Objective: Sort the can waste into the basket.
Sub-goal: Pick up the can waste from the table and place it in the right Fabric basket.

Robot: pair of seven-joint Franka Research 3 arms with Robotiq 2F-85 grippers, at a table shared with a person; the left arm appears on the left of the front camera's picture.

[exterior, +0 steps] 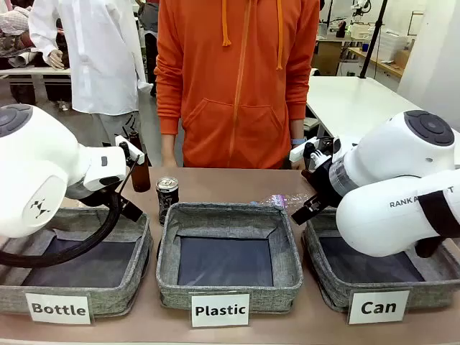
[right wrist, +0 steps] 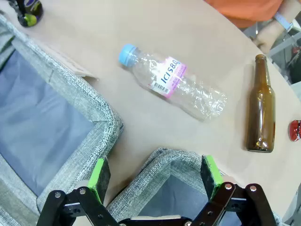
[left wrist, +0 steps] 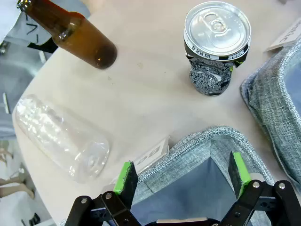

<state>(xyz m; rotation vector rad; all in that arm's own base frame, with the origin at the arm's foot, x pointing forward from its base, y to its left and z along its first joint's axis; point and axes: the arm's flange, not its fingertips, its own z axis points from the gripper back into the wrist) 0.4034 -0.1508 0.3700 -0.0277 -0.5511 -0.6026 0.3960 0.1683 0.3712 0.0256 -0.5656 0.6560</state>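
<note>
Black can [exterior: 167, 195] is standing left of the basket [exterior: 332, 286], unsorted; left end effector [left wrist: 182, 172] and right end effector [right wrist: 155, 173] are hanging released.

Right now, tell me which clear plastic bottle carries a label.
The blue-capped bottle in the right wrist view: it wears a pink-and-white label. The other clear bottle is bare.

Held black, green-padded left gripper [left wrist: 182, 173] and matching right gripper [right wrist: 155, 170] spread wide, pointing downward, grasping nothing.
</note>
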